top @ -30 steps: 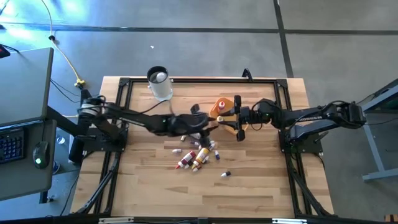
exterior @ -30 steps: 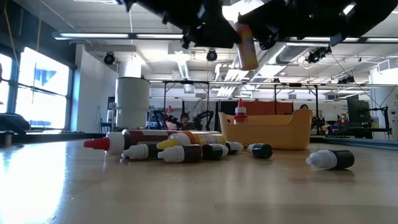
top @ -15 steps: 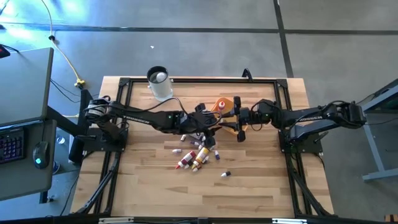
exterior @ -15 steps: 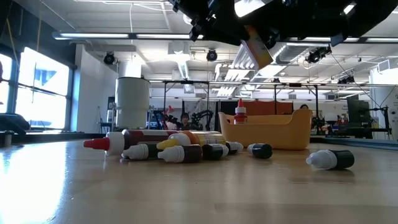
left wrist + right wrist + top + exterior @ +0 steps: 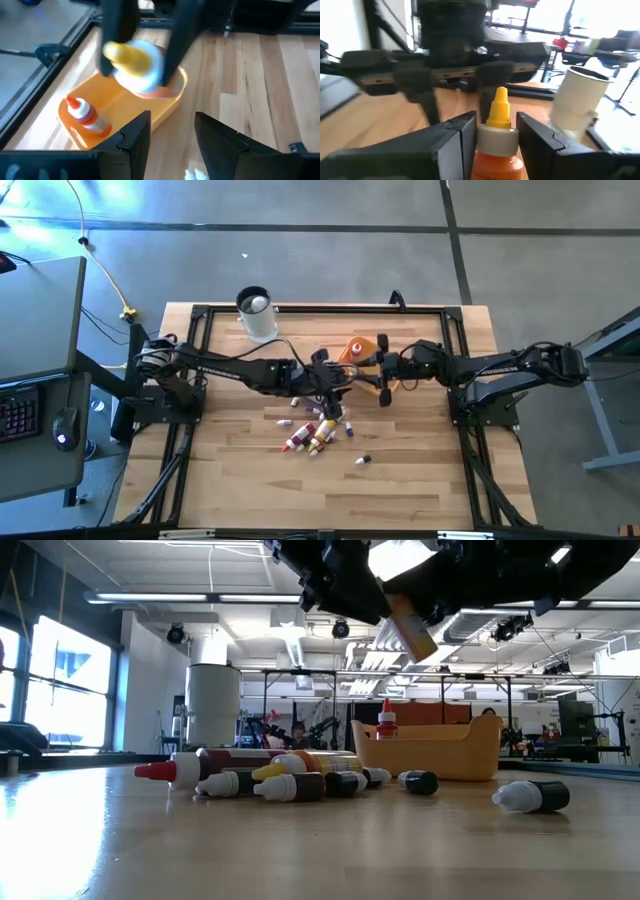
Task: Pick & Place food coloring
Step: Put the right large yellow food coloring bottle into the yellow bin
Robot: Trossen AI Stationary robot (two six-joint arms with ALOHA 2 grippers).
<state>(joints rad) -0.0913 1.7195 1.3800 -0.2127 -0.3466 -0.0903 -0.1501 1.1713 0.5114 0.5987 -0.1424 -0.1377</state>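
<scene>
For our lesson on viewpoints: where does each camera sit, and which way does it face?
High: overhead, straight down; table, both arms.
Low: table height, level across loose bottles toward room; arms overhead.
Left wrist: faces tray; own fingers show.
Right wrist: faces left tool; right tool grips bottle.
Shared: both wrist views show that bottle.

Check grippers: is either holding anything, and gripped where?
The right gripper holds an orange food coloring bottle, fingers pinching its shoulder at the white collar. The left gripper is open and empty.
</scene>
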